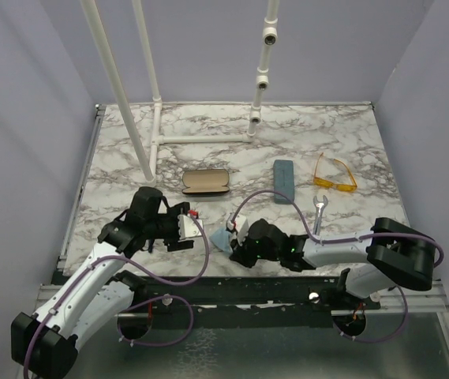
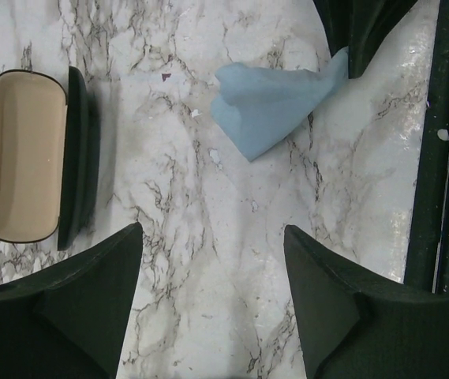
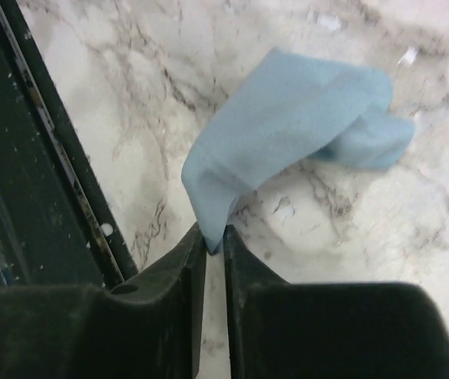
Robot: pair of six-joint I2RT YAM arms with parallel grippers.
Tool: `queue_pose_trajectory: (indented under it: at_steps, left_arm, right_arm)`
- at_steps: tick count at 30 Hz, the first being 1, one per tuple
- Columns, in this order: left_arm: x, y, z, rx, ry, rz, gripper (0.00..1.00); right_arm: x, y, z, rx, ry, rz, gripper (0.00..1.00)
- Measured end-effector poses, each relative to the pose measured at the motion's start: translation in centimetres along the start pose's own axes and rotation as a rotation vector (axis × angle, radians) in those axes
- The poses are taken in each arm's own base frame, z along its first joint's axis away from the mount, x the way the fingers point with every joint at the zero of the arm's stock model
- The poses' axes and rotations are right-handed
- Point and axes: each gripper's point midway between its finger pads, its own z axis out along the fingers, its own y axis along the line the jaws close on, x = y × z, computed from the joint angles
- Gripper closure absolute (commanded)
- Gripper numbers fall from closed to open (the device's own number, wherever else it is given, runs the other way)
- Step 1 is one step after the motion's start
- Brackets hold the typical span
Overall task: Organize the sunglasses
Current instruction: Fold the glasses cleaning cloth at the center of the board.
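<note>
Lying far right on the marble worktop [image 1: 327, 126], the yellow-orange sunglasses [image 1: 334, 175] look translucent. Just nearer sits a silvery metal object [image 1: 319, 208], too small to make out properly. The right hand [image 3: 215, 237] pinches one corner of a blue cloth [image 3: 287, 118]. The left hand [image 2: 212, 233] gapes wide, gripping nothing.

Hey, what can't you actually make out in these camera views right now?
- Top view: the blue-grey case is closed, so its contents are hidden.
- Top view: a small silvery object near the yellow sunglasses is too small to identify.
- Right wrist view: one corner of the blue cloth is hidden between the shut jaws of the right gripper.
</note>
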Motion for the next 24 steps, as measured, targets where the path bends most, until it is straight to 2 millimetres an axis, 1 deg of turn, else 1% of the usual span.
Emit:
queue_pose_trajectory:
  at_steps: [2,4,6,10,13,15,18,21,24]
  left_arm:
    - [-0.2,0.2,0.0,-0.013,-0.01,0.001,0.27]
    - [-0.5,0.4,-0.1,-0.023,-0.018,-0.001,0.27]
    - [-0.7,0.5,-0.2,-0.033,-0.025,0.002,0.27]
    - [-1.2,0.7,-0.5,-0.052,-0.045,-0.005,0.27]
    - [-1.9,0.6,-0.8,-0.056,-0.073,-0.014,0.27]
    - [-2.5,0.3,-0.9,-0.05,-0.1,-0.027,0.27]
    - [-3.4,0.1,-0.9,-0.037,-0.144,-0.064,0.27]
    - [-4.1,0.2,-0.9,-0.038,-0.176,-0.102,0.28]
    - [-4.7,0.5,-0.9,-0.048,-0.199,-0.132,0.33]
  right_arm:
    - [-1.0,-0.2,0.2,0.016,-0.014,-0.017,0.98]
    - [-2.5,-0.3,0.2,0.028,-0.041,-0.037,0.99]
    - [-4.2,-0.5,-0.4,0.046,-0.079,-0.07,0.99]
    - [-8.8,-0.5,-3.2,0.081,-0.179,-0.165,0.99]
    - [-12.7,0.0,-5.8,0.091,-0.264,-0.247,0.99]
    - [-14.8,0.4,-7.3,0.091,-0.3,-0.29,0.99]
    - [-17.3,1.1,-8.7,0.079,-0.317,-0.331,0.99]
    - [-19.3,1.8,-9.7,0.068,-0.324,-0.337,1.0]
    - [-21.0,2.1,-10.4,0.073,-0.334,-0.306,0.99]
